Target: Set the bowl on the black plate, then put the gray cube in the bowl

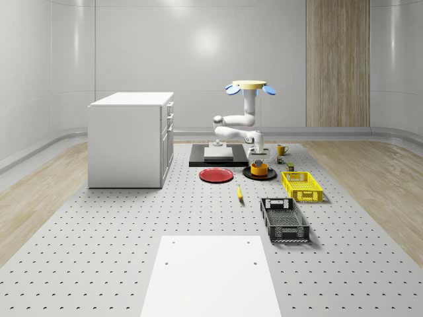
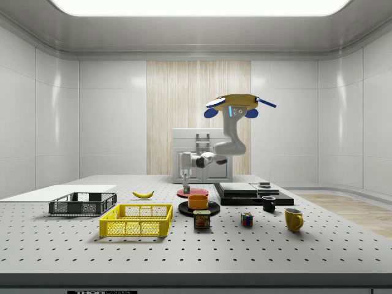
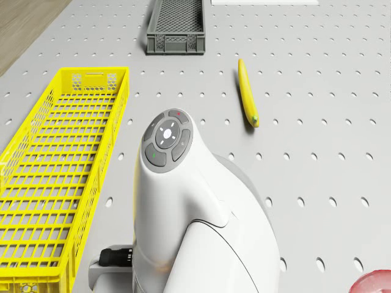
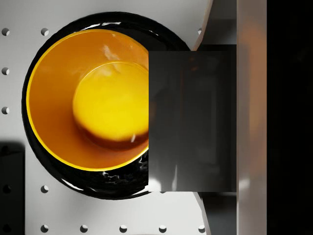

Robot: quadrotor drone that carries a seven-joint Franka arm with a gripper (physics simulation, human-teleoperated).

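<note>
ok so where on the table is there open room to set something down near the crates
Bare table lies between the red plate and the black crate, broken only by the banana. More runs between the white cabinet and the white panel. It is crowded around the bowl on the black plate, beside the yellow crate.

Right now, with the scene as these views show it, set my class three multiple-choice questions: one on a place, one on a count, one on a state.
1. Where does the orange bowl sit? A on the red plate; B on the black plate; C on the white cabinet.
2. How many mesh crates are there? A one; B two; C three.
3. The gray cube is: A lying in the bowl; B lying on the red plate; C held by the gripper.

1 B: the plate's black rim rings the bowl.
2 B: a yellow crate and a dark crate.
3 C: under the hovering drone, the gripper holds it over the bowl.
</note>
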